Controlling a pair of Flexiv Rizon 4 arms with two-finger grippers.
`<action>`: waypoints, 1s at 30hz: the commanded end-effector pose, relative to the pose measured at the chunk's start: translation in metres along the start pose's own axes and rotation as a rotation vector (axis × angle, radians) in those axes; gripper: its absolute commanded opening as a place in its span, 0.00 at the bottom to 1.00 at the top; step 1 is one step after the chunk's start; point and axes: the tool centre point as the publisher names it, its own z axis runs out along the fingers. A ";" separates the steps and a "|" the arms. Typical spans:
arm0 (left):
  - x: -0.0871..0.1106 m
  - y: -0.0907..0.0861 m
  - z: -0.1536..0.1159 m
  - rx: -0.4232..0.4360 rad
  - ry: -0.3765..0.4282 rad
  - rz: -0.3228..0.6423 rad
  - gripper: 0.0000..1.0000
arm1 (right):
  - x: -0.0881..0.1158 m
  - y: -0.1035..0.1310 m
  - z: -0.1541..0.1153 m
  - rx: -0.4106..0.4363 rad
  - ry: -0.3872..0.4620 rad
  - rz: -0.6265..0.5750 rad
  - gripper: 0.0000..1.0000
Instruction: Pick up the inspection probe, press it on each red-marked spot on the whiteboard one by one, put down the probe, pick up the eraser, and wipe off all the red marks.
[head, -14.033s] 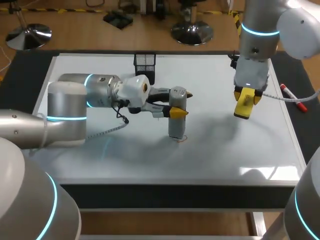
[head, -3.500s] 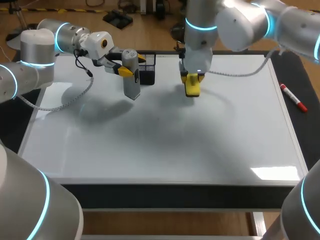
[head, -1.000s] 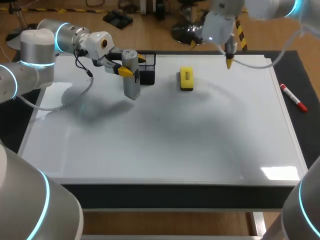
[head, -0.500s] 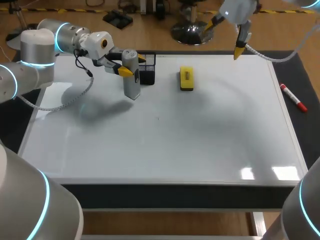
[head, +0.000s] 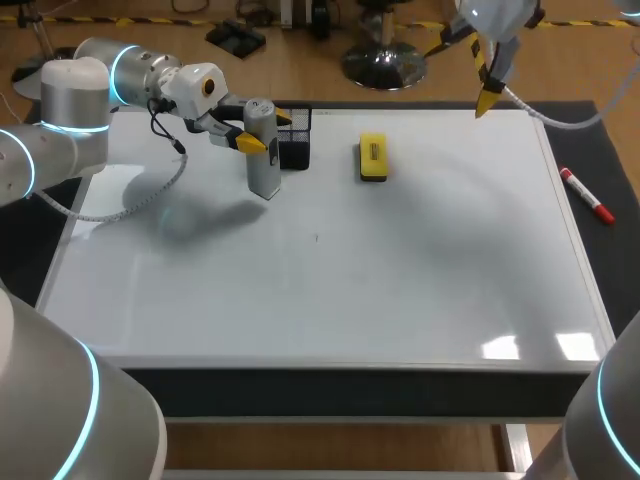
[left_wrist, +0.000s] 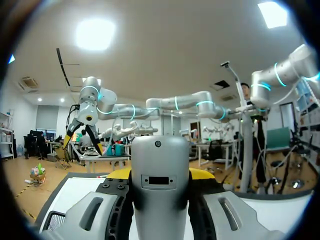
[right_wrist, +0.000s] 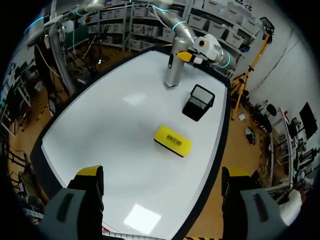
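The grey cylindrical probe (head: 263, 155) stands upright over the far left of the whiteboard (head: 400, 280), with my left gripper (head: 256, 131) shut on its upper part. In the left wrist view the probe (left_wrist: 160, 185) fills the gap between the fingers. The yellow eraser (head: 373, 158) lies flat on the board's far middle, with nothing touching it. My right gripper (head: 487, 88) hangs open and empty high above the far right corner. In the right wrist view the eraser (right_wrist: 173, 140) lies far below the right gripper (right_wrist: 162, 174), and the probe (right_wrist: 174, 70) is beyond it. I see no red marks on the board.
A black mesh holder (head: 293, 140) stands just right of the probe, and shows as the mesh holder (right_wrist: 198, 102) in the right wrist view. A red marker (head: 587, 195) lies on the dark mat right of the whiteboard. A tiny dark speck (head: 316, 237) shows near the board's middle.
My right arm has risen and swung back, away from the eraser. The left arm has carried the probe from the board's middle to its far left.
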 end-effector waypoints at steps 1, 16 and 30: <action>-0.001 -0.001 0.000 -0.001 0.002 -0.001 0.00 | -0.005 -0.002 -0.001 0.000 0.017 0.001 1.00; 0.004 -0.005 0.001 -0.038 -0.012 -0.019 0.00 | -0.005 -0.002 -0.001 0.000 0.017 0.001 1.00; -0.007 -0.045 -0.009 -0.051 -0.073 0.007 0.00 | -0.005 -0.002 -0.001 0.000 0.017 0.001 1.00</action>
